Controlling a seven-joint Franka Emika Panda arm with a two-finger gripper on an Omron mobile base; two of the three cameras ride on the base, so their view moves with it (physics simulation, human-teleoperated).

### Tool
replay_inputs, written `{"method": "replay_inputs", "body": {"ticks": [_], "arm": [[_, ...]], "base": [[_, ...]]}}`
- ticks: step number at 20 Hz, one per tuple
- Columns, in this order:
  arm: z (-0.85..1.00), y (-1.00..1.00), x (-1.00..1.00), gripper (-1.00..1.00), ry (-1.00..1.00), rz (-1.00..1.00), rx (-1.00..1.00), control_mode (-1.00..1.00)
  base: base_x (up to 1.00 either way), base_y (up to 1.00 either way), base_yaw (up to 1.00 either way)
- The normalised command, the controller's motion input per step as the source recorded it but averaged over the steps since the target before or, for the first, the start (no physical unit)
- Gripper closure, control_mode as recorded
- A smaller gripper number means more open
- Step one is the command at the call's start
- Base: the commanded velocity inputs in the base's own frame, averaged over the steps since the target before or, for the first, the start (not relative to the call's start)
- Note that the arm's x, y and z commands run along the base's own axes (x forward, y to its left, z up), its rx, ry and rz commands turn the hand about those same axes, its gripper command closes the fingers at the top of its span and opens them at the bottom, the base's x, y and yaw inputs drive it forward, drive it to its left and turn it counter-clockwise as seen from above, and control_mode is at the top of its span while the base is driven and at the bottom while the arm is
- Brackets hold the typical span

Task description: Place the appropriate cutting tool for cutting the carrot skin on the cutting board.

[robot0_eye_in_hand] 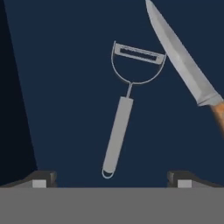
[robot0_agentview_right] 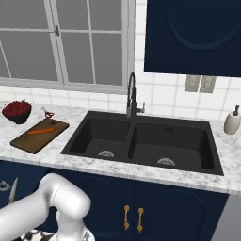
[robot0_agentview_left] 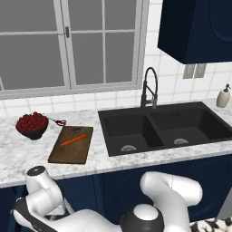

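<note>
Peeler (robot0_eye_in_hand: 124, 105) lies on a dark blue surface just ahead of the claw (robot0_eye_in_hand: 112, 178), between its spread, empty fingertips (robot0_eye_in_hand: 43, 178). Knife (robot0_eye_in_hand: 183, 65) lies ahead and to one side. Up on the counter, carrot (robot0_agentview_left: 73, 140) rests on cutting board (robot0_agentview_left: 68, 152).

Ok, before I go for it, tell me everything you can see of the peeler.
The peeler looks all metal, silver-grey: a slim rounded handle with a small loop at its end, a thin neck, and a rounded loop head crossed by a flat slotted blade. It lies flat on a dark blue surface, handle towards the open end effector, head away and angled slightly right. Nothing touches it; the fingertips flank the handle's end without contact. The knife, steel blade and orange-brown handle, lies close beside its head, apart.
</note>
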Motion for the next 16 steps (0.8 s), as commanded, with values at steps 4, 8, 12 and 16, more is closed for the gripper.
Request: {"method": "replay_inputs", "body": {"ticks": [4,8,12,16], "arm": [[-0.25,-0.04,0.0,-1.0,-0.18,-0.08,0.0,-1.0],[-0.31,-0.13,0.0,-1.0,-0.06,-0.08,0.0,-1.0],[-0.35,-0.21,0.0,-1.0,0.0,-0.06,0.0,-1.0],[-0.39,-0.04,0.04,-1.0,0.07,-0.03,0.0,-1.0]], "base": [[0.0,0.0,0.0],[0.0,0.0,0.0],[0.0,0.0,0.0],[0.0,0.0,0.0]]}}
